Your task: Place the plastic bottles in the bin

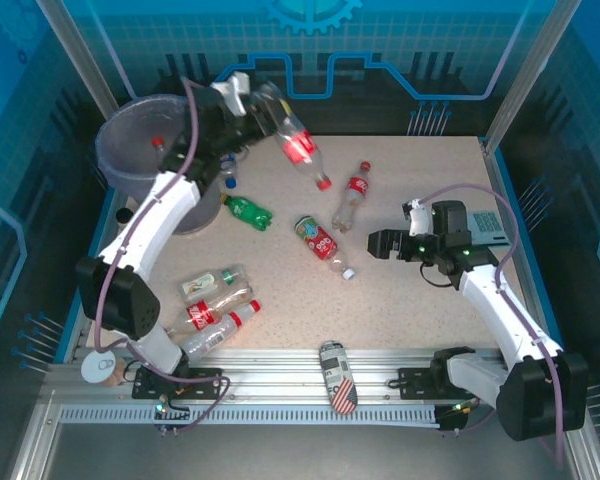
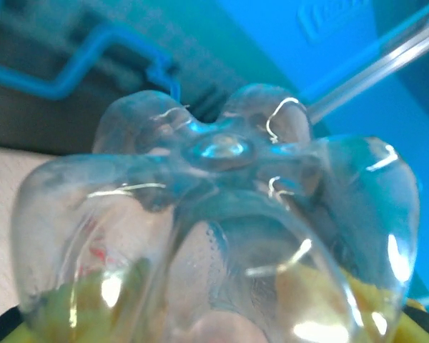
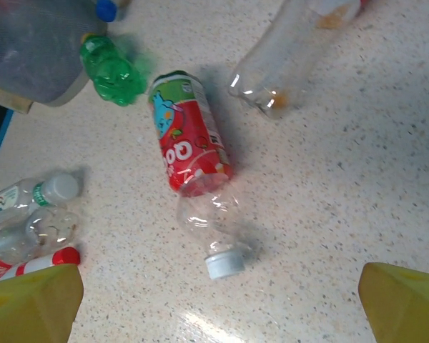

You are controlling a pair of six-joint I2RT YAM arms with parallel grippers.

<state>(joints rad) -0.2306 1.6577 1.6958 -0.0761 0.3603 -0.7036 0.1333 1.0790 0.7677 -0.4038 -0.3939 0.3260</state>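
— Clear bottle (image 2: 222,214) base right up against the left wrist lens, five lobes showing. Who has it?
— That's the left claw (image 1: 250,100), clamped shut on the base. From above, the bottle slants. Its base is far-left at the claw and its red cap near-right, so the long axis runs diagonally.
— Is it in the bin (image 1: 120,120)?
— No, it's just right of it, over the far side of the table (image 1: 420,320). The cap is clear of the top.
— And the right claw (image 1: 374,243)?
— Jaws wide apart with nothing between them, over the table's right side. Under its lens lies the Qoo bottle (image 3: 189,153), white cap near-right, base toward the green bottle (image 3: 114,68).
— Others?
— A red-labelled bottle (image 1: 352,197) lies far-to-near, cap far. A cluster (image 1: 215,300) lies near-left, most caps pointing right
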